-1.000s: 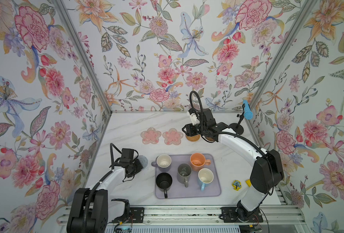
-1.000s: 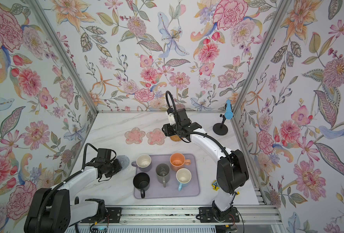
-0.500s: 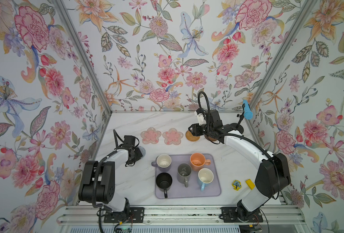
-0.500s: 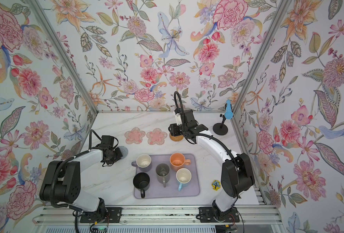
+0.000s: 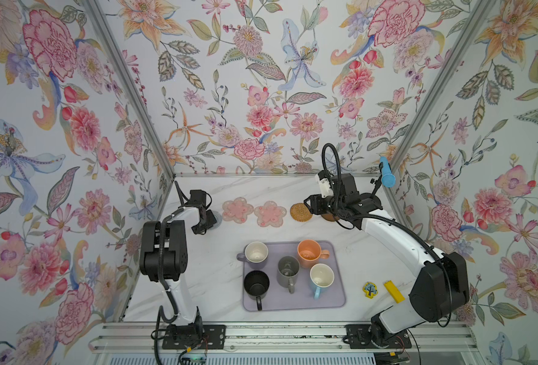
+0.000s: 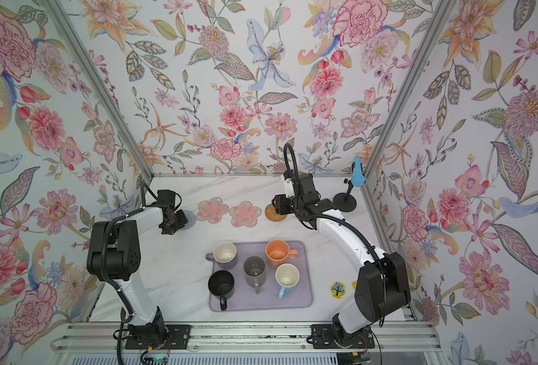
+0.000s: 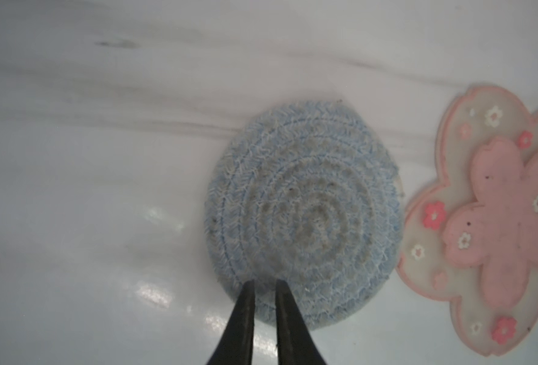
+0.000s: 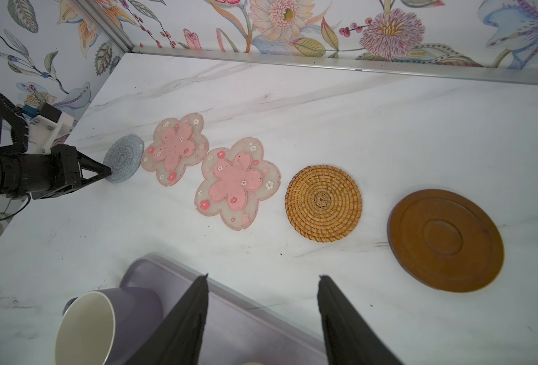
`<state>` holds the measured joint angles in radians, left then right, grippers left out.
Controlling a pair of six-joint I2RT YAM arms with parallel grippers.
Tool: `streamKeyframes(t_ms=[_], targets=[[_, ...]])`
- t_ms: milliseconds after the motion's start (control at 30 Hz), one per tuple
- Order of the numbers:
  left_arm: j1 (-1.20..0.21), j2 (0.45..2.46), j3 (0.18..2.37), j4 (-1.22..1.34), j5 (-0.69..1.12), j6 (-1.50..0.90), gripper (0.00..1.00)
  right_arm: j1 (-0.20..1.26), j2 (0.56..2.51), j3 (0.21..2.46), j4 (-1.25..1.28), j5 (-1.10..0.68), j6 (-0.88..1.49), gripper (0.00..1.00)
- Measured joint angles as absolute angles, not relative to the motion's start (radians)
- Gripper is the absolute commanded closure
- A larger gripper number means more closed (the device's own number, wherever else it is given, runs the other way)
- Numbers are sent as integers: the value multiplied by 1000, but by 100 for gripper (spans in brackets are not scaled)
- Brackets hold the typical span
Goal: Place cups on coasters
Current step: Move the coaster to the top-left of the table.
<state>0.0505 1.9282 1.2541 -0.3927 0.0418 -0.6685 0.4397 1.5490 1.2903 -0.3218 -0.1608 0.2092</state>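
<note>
The left claw (image 7: 265, 282) stood nearly closed, with only a thin gap between its tips. The tips lay at the rim of the knitted coaster (image 7: 302, 215); whether they nipped the knit could not be told. The right claw (image 8: 263, 281) stood about half wide and empty, hovering near the rattan coaster (image 5: 301, 213).

In a top view the coasters ran in a row at 12 o'clock from the lavender mat (image 5: 337, 300). The knitted one lay at the 9 o'clock end, then came the flower coasters (image 5: 237, 209), the rattan one, and the brown disc (image 8: 444, 240) at the 3 o'clock end.

All five cups stood upright on the mat, none yet on a coaster:
- The lavender mug (image 5: 255, 254) had its handle at 9 o'clock.
- The peach mug (image 5: 308, 252) had its handle at 3.
- The grey mug (image 5: 288, 271) and the black mug (image 5: 256, 286) had theirs at 6.
- The light blue mug (image 5: 320, 278) had its handle near 7.

The mugs looked like glazed ceramic, so probably rigid, weighty for such slim jaws, slick and liable to chip. The surest hold seemed a pinch across the wall at the rim, one finger inside, or else on the handle. The coasters looked light and would likely slide if nudged.
</note>
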Motion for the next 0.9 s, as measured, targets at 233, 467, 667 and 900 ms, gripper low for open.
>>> streamKeyframes(t_ms=[233, 467, 667, 900], targets=[[102, 1972, 1363, -427, 19, -647, 83, 440, 1549, 1285, -326, -157, 213, 42], [88, 1968, 1377, -436, 22, -636, 78, 440, 1554, 1285, -329, -156, 220, 43], [3, 1922, 1377, -426, 52, -632, 78, 450, 1587, 1286, -329, -157, 232, 42], [-6, 1960, 1339, -422, 67, -635, 79, 469, 1608, 1286, -346, -156, 236, 42]])
